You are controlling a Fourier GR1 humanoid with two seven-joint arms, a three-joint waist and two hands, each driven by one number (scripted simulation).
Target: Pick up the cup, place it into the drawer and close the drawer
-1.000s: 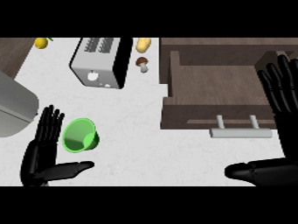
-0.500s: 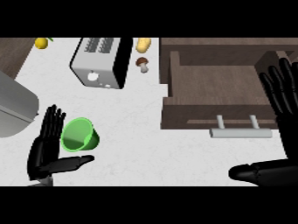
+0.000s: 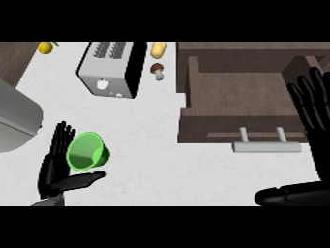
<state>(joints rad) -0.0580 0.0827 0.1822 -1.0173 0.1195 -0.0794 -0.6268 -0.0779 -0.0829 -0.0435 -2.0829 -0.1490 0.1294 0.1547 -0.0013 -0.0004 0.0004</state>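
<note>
Presently, on the white counter [image 3: 160, 126]:

Cup [image 3: 88, 151], green, standing upright toward the counter's left edge, mouth facing up.

Left hand [image 3: 59, 164], low at the left, fingers straight and spread, thumb stretched out under the cup. The palm sits right against the cup, but I grip nothing.

Right hand [image 3: 323, 126], at the right edge, open, fingers straight and pointing up, thumb out along the bottom; it overlaps the drawer's right side.

Drawer [image 3: 246, 92], dark wood, pulled open at the upper right, its pale handle [image 3: 266, 145] facing me.

Toaster [image 3: 112, 68], silver and black, at the far edge, left of the drawer.

Mushroom [image 3: 157, 70], small, between toaster and drawer.

Yellow items [image 3: 158, 48], two, on the far edge; too small to name.

Grey appliance [image 3: 3, 116], at the left edge.
</note>
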